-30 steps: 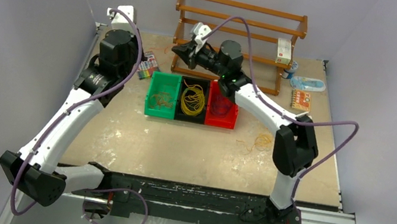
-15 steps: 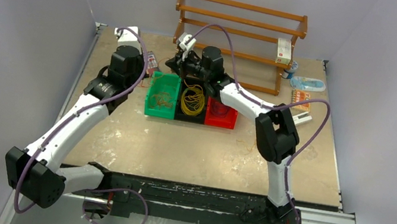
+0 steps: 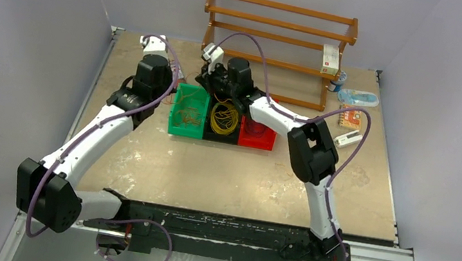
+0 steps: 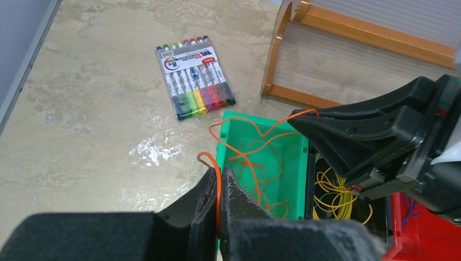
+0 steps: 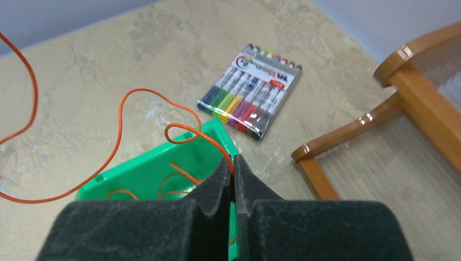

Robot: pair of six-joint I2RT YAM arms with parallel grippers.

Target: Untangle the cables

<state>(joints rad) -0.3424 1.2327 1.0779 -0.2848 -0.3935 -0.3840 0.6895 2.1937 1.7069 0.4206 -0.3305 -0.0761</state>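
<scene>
- Cables fill three bins at the desk's middle: orange in green bin, yellow in black bin, purple in red bin.
- Behind them a wooden rack lines the far edge.
- Marker pack lies off the green bin's far-left corner.
- Your left gripper and right gripper each pinch an orange strand looping sideways over that bin.
</scene>
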